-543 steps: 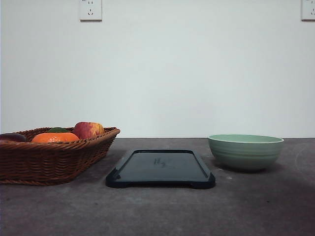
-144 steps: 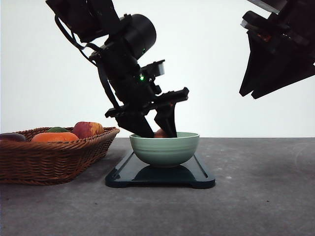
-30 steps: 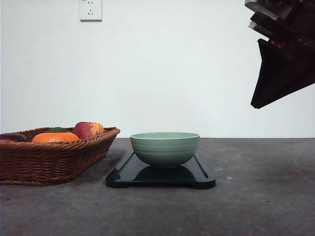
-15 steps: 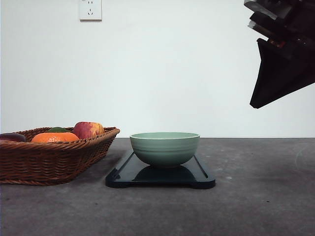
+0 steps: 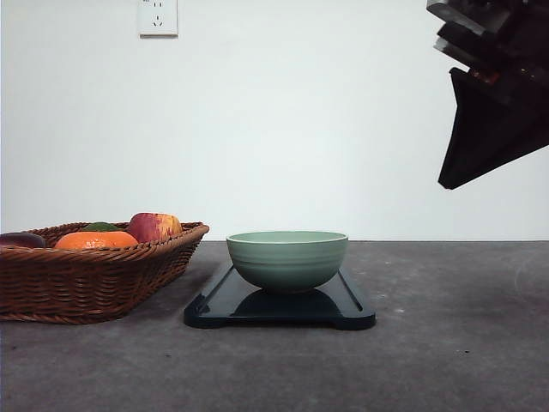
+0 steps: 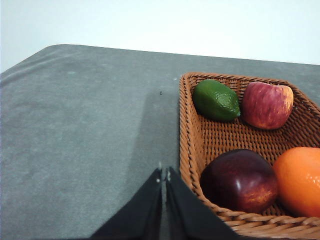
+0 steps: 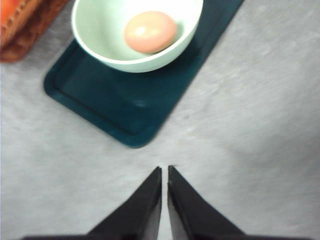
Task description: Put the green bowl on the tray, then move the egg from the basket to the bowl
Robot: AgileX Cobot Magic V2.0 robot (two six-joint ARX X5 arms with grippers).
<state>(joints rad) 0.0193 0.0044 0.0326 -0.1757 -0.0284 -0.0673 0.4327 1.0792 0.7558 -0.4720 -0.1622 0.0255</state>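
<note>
We see a plain white wall [image 5: 283, 129] at the back, with soft, even light on it. A white power socket [image 5: 158, 17] sits high up on the wall near the left side. In front of the wall is a dark grey table [image 5: 446, 352] with a rough, speckled top that meets the wall in a straight line.

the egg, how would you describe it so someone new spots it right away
Find the dark tray in the middle of the table; the green bowl stands on it. The egg lies inside, small, reddish-brown and alone, unlike the bigger fruit in the basket.
</note>
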